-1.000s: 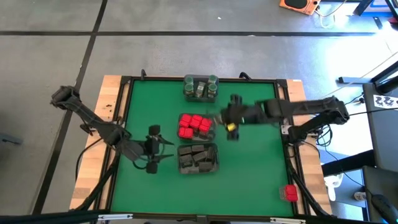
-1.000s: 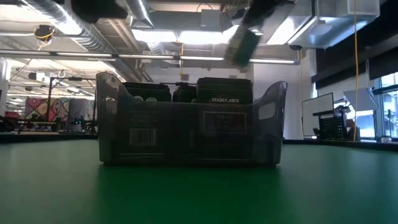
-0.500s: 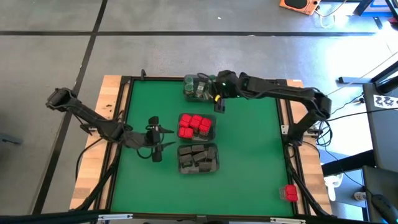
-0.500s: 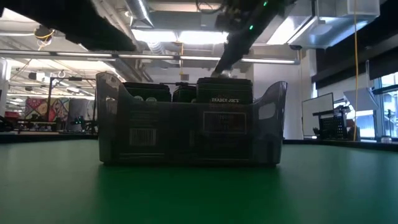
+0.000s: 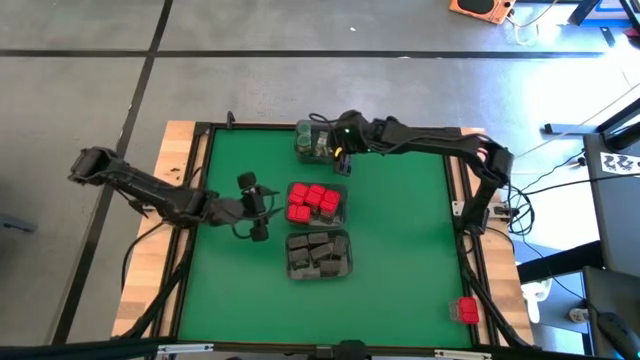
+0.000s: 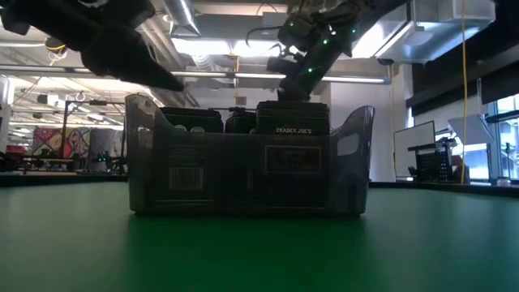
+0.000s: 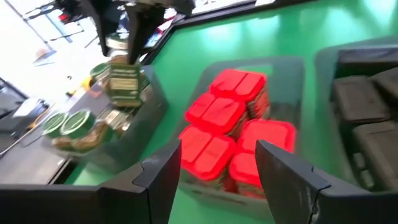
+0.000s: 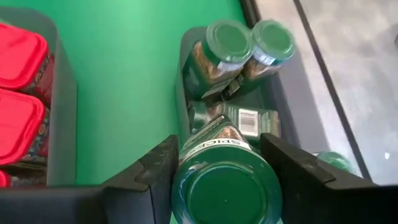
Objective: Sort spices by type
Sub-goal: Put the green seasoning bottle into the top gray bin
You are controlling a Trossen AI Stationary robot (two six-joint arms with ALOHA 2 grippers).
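Green-lidded jar (image 8: 225,186) now reaches the far tray (image 5: 302,150).

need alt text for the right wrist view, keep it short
The right gripper holds a round green-lidded glass spice jar between its jaws, just above a clear plastic tray on the green table. The tray already holds three upright green-lidded jars; red boxy containers sit in a neighbouring tray.

I see a bright green table mat (image 5: 400,250) inside a pale wooden frame (image 5: 170,190); the boxes (image 5: 313,201) in the middle tray are bright red; the blocks (image 5: 318,254) in the near tray are dark grey; the jar (image 8: 225,186) between my right gripper's (image 8: 221,177) black fingers has a dark green lid, white lettering on a green label, and brownish contents.
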